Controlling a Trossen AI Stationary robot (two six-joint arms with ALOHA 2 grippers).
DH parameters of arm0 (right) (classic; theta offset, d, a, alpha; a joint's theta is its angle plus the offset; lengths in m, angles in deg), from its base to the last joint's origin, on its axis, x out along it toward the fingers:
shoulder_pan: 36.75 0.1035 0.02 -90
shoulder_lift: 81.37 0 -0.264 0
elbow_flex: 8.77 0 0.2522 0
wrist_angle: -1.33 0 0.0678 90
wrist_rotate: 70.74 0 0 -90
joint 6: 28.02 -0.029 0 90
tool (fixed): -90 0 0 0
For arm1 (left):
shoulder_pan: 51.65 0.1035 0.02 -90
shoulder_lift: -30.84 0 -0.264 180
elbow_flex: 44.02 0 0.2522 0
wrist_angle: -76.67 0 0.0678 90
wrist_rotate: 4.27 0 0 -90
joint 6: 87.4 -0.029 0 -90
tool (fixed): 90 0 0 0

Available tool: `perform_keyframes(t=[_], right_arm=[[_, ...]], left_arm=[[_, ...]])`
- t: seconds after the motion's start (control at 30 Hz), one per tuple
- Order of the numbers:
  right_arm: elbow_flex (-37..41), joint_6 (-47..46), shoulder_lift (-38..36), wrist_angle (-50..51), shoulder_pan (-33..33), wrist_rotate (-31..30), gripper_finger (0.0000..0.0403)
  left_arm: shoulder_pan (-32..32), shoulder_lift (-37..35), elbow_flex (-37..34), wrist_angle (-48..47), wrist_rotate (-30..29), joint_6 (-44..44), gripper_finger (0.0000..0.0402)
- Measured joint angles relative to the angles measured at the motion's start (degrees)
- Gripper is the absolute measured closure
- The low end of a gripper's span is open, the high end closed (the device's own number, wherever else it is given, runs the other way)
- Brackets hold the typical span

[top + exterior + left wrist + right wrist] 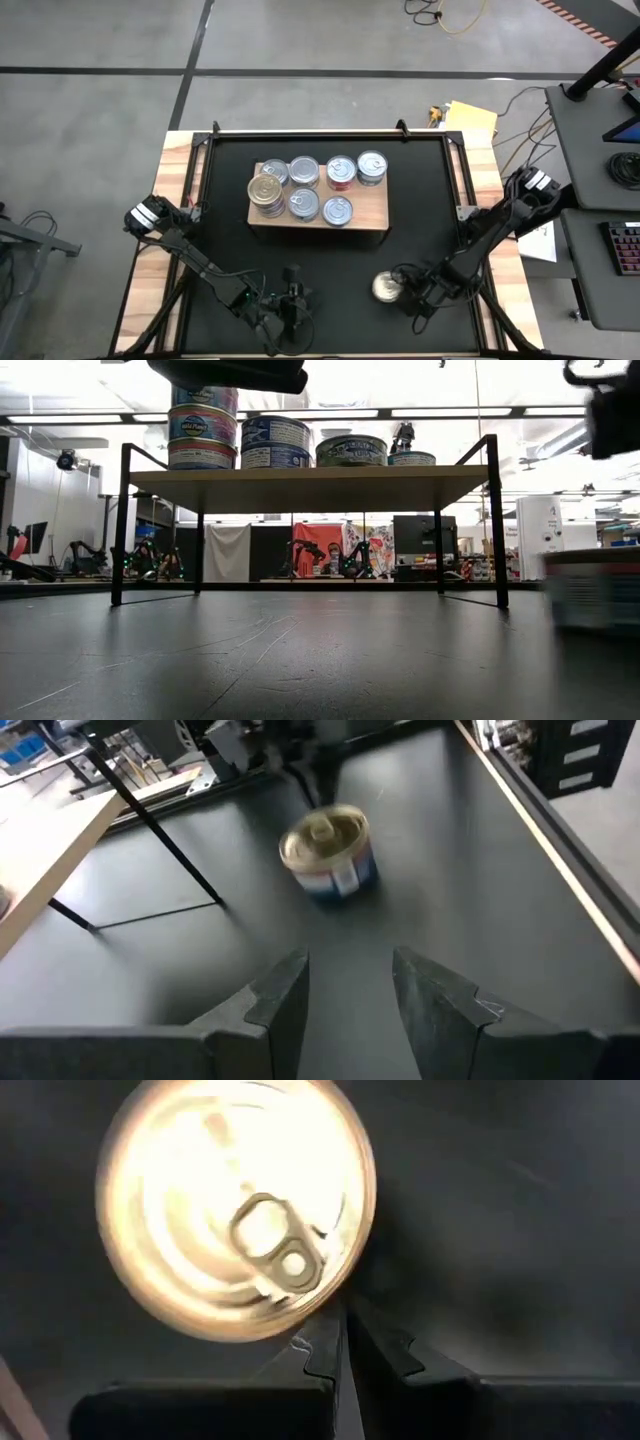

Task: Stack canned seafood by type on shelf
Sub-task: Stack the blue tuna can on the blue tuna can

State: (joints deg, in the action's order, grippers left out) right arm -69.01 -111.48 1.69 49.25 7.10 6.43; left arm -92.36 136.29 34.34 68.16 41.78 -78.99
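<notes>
The light-wood shelf (368,214) stands on black legs at the middle of the mat, with several canned seafood tins (304,172) on it; one gold-lidded stack (266,189) rises higher at its left end. A single gold-lidded can (387,288) with a blue, white and red label (340,878) stands upright on the mat near the front right. My right gripper (343,1330) is shut, its fingertips by this can's right rim. My left gripper (350,985) is open, low over the front of the mat, pointing at the can from the left with bare mat between. My right gripper comes from above, slanting steeply down, with its shut fingertips (322,1335) at the edge of the can's lid (330,1295). Whether they touch the rim or hover just over it, I cannot tell. The can stands on its base on the mat.
The black mat (420,190) is framed by a thin black rail and wooden table edges (490,190). Bare mat lies under the shelf (300,650) and in front of it. Desks, cables and a keyboard stand beyond the table's right side.
</notes>
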Motion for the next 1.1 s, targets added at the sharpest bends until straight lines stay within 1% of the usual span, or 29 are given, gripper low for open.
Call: perform_keyframes(t=[0.1,0.2,0.27,0.33,0.5,0.57,0.63,0.7,0.77,0.97,1.1], right_arm=[[0.0,6.5,1.9,-10.7,-1.3,-3.4,0.0390],[0.0,17.1,4.1,-21.1,-3.3,-6.0,0.0390],[-0.1,22.6,4.9,-25.7,-4.4,-7.0,0.0390],[-0.6,24.2,4.7,-24.6,-5.1,-6.8,0.0390],[-1.3,21.2,2.2,-13.6,-4.4,-7.0,0.0390],[-1.3,19.9,1.8,-10.7,-3.9,-8.3,0.0390],[-1.2,19.3,1.8,-8.9,-3.4,-11.2,0.0390],[-1.2,19.6,2.0,-9.1,-3.2,-13.9,0.0390],[-1.2,20.5,2.3,-9.1,-3.1,-15.7,0.0390],[-1.1,22.3,2.3,-9.2,-3.1,-20.0,0.0390],[-1.1,22.6,2.8,-9.4,-3.1,-20.4,0.0390]], left_arm=[[0.0,0.0,0.0,0.5,0.0,1.0,0.0271],[0.1,0.0,0.0,1.5,0.0,1.3,0.0271],[0.1,0.1,0.0,2.4,0.0,1.3,0.0271],[0.1,0.6,0.0,3.0,0.0,1.4,0.0271],[1.0,3.7,0.1,6.5,0.0,2.7,0.0271],[1.4,5.7,1.0,7.9,-0.1,1.7,0.0271],[1.8,7.6,2.0,7.9,-2.0,-0.4,0.0271],[2.3,9.4,3.4,8.1,-4.7,-1.6,0.0271],[3.2,11.3,4.9,8.2,-6.3,-1.9,0.0271],[5.0,16.0,7.8,7.5,-5.9,-1.7,0.0271],[5.1,17.0,9.4,7.5,-4.2,-2.3,0.0271]])
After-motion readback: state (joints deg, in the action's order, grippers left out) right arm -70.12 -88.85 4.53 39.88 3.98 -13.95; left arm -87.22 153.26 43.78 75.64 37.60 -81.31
